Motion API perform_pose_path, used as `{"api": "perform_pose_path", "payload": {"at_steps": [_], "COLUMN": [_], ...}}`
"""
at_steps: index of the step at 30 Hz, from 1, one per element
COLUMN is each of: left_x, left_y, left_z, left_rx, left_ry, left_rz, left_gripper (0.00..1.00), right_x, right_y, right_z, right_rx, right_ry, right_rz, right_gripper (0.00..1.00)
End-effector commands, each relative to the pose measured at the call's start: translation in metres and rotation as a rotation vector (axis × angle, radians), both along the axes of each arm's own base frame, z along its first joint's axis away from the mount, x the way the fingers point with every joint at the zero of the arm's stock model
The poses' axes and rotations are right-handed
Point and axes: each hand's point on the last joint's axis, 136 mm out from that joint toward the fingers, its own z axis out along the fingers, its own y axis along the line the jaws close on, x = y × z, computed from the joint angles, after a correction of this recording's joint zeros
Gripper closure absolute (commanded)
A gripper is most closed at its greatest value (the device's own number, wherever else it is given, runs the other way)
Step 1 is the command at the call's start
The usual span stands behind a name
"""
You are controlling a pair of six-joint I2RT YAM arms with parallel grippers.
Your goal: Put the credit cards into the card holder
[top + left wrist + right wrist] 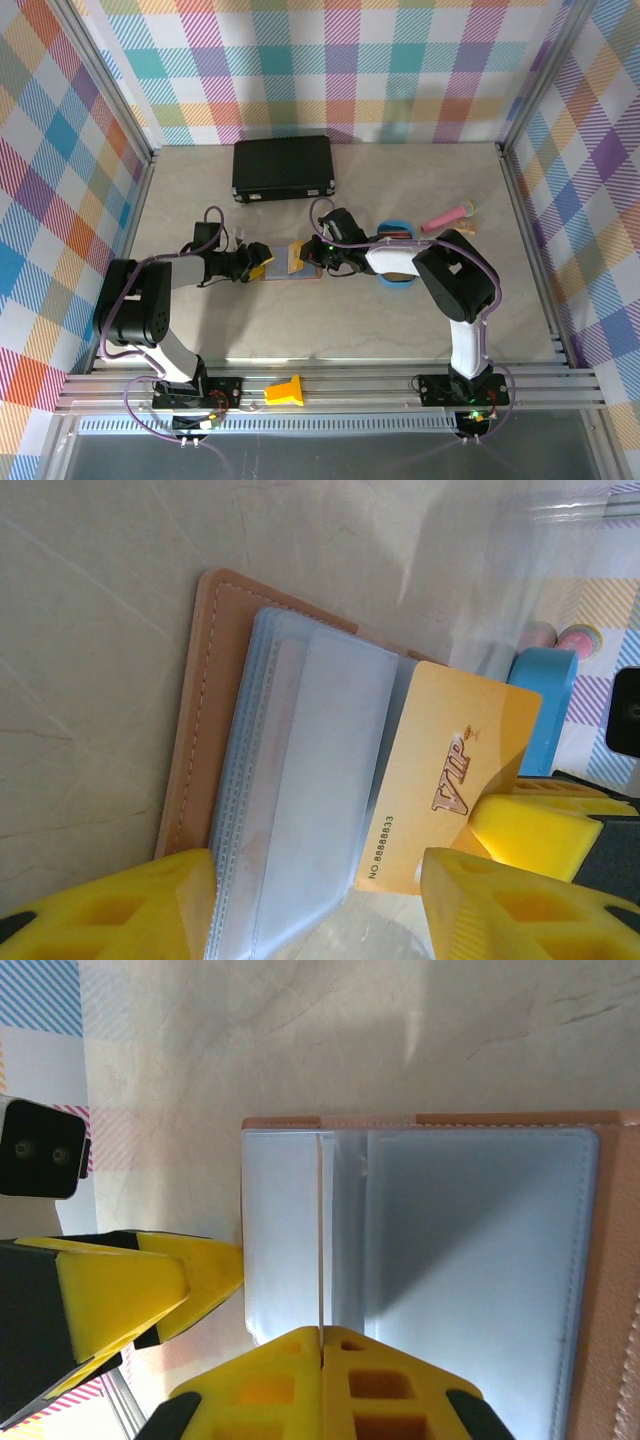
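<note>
Our left end effector and the right end effector meet at the card holder on the desk. Left wrist: jaws half open, empty; the VIP card is held over the holder by the right gripper. Right wrist: shut tips grip the VIP card, seen edge-on.

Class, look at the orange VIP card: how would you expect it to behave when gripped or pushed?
The VIP card looks thin with straight, unbent edges, so probably light and fairly stiff. Its smooth printed face may slip in a grip. Being flat, it would likely slide rather than roll.
</note>
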Motion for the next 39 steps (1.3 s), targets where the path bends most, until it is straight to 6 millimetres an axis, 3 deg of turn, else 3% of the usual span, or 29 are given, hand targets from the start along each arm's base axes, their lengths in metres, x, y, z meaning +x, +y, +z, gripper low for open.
{"api": "perform_pose_path", "payload": {"at_steps": [1,18,39], "left_x": [0.004,0.003,0.002], "left_y": [-0.004,-0.003,-0.003], "left_z": [0.001,-0.005,-0.006], "left_rx": [0.012,0.02,0.021], "left_ry": [-0.019,-0.003,0.003], "left_rz": [-0.024,-0.025,-0.025], "left_gripper": [0.44,0.44,0.45], "right_x": [0.003,0.009,0.006], "right_y": [0.002,-0.011,-0.006], "right_z": [-0.003,0.018,-0.005], "right_rx": [-0.006,0.018,0.041], "right_ry": [-0.007,-0.064,0.007], "right_rz": [0.021,0.002,0.012], "right_gripper": [1.0,1.0,1.0]}}
